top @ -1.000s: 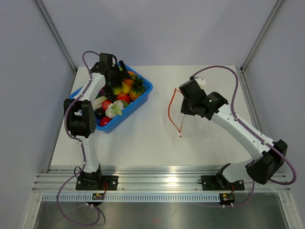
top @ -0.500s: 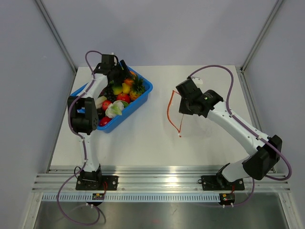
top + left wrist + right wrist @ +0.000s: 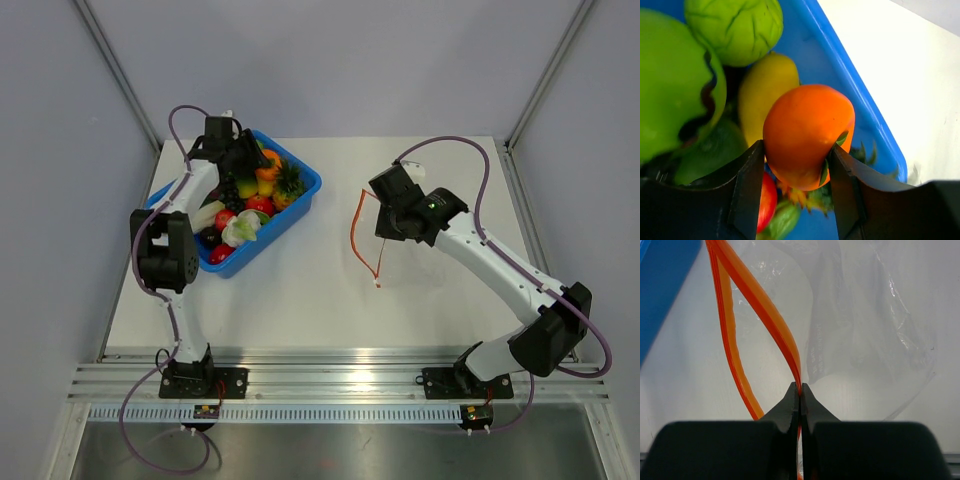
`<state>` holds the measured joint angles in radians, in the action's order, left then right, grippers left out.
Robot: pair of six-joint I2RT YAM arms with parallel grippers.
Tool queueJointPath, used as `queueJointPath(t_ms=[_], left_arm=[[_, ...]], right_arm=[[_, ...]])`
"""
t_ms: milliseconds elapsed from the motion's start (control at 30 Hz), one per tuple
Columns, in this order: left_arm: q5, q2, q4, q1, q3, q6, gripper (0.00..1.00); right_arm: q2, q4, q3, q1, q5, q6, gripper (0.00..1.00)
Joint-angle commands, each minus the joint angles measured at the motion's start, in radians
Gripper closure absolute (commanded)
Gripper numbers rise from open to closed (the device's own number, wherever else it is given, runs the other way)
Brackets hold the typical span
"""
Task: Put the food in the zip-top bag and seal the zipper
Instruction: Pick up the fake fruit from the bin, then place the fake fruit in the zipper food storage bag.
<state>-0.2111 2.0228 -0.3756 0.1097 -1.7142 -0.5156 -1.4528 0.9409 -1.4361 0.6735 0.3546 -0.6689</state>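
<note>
The food lies heaped in a blue bin (image 3: 303, 193). An orange toy fruit (image 3: 807, 132) sits on top by the bin's far wall, and my left gripper (image 3: 795, 150) is shut on it, both fingers pressing its sides. From above, the left gripper (image 3: 250, 160) and the orange fruit (image 3: 268, 171) are over the bin's far end. A yellow lemon (image 3: 765, 85) and green pieces (image 3: 735, 27) lie beside it. My right gripper (image 3: 800, 387) is shut on the zipper (image 3: 765, 310) of the clear zip-top bag (image 3: 875, 330). The bag's mouth gapes as an orange loop (image 3: 357, 235) at table centre.
The bin's blue wall (image 3: 860, 105) runs just right of the held fruit, with white table (image 3: 920, 80) beyond. A pineapple (image 3: 290, 180), a red piece (image 3: 258, 204) and a white-green vegetable (image 3: 240, 230) also fill the bin. Grey walls enclose the table.
The left jaws have narrowed onto the orange fruit and the wrist shifted slightly over the bin. The right arm shifted a little left early on, still holding the zipper.
</note>
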Motion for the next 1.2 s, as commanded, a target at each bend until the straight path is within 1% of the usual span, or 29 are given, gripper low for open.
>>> queueJointPath(t_ms=[0,67,100,133,233,300,333,367,467,500,533,567,600,700,733,867,967,1167], left_arm=[[0.041,-0.217,-0.014,0.005,0.040,0.048,0.76],[0.042,-0.277,-0.055,0.005,0.073,0.065,0.85],[0.036,-0.338,-0.072,0.007,0.082,0.071,0.88],[0.015,-0.364,-0.103,0.008,0.091,0.089,0.91],[-0.016,-0.478,-0.169,0.030,0.136,0.133,0.94],[-0.022,-0.525,-0.206,0.053,0.166,0.153,0.98],[-0.036,-0.576,-0.232,0.062,0.179,0.164,1.00],[-0.053,-0.597,-0.243,0.071,0.201,0.170,1.00],[-0.112,-0.676,-0.261,0.139,0.240,0.166,1.00],[-0.129,-0.691,-0.258,0.189,0.269,0.158,1.00],[-0.160,-0.716,-0.241,0.215,0.287,0.137,1.00],[-0.180,-0.723,-0.224,0.243,0.306,0.123,1.00],[-0.198,-0.728,-0.206,0.301,0.324,0.106,1.00],[-0.267,-0.730,-0.103,0.387,0.402,0.020,1.00],[-0.280,-0.728,-0.053,0.406,0.431,-0.015,1.00],[-0.286,-0.684,0.003,0.487,0.449,-0.061,1.00],[-0.278,-0.650,0.037,0.515,0.439,-0.083,1.00],[-0.220,-0.550,0.032,0.527,0.386,-0.103,1.00]], right_arm=[[0.011,-0.007,-0.017,0.006,0.009,0.006,1.00],[0.019,-0.011,-0.012,0.005,0.006,0.003,1.00],[0.022,-0.019,-0.006,0.006,0.006,0.003,1.00],[0.028,-0.024,-0.003,0.005,0.001,0.003,1.00],[0.034,-0.039,0.009,0.006,-0.012,0.002,1.00],[0.035,-0.050,0.016,0.006,-0.017,-0.001,1.00],[0.037,-0.054,0.017,0.006,-0.020,-0.001,1.00],[0.039,-0.057,0.019,0.006,-0.023,-0.001,1.00],[0.037,-0.071,0.023,0.006,-0.034,-0.001,1.00],[0.035,-0.077,0.020,0.006,-0.035,-0.001,1.00],[0.034,-0.082,0.020,0.006,-0.043,0.000,1.00],[0.034,-0.083,0.017,0.006,-0.051,-0.001,1.00],[0.034,-0.093,0.017,0.006,-0.061,0.000,1.00],[0.031,-0.099,0.008,0.006,-0.097,-0.004,1.00],[0.032,-0.100,0.008,0.006,-0.104,-0.008,1.00],[0.054,-0.117,0.009,0.006,-0.137,-0.020,1.00],[0.068,-0.117,0.009,0.006,-0.158,-0.024,1.00],[0.109,-0.126,0.009,0.006,-0.213,-0.043,1.00]])
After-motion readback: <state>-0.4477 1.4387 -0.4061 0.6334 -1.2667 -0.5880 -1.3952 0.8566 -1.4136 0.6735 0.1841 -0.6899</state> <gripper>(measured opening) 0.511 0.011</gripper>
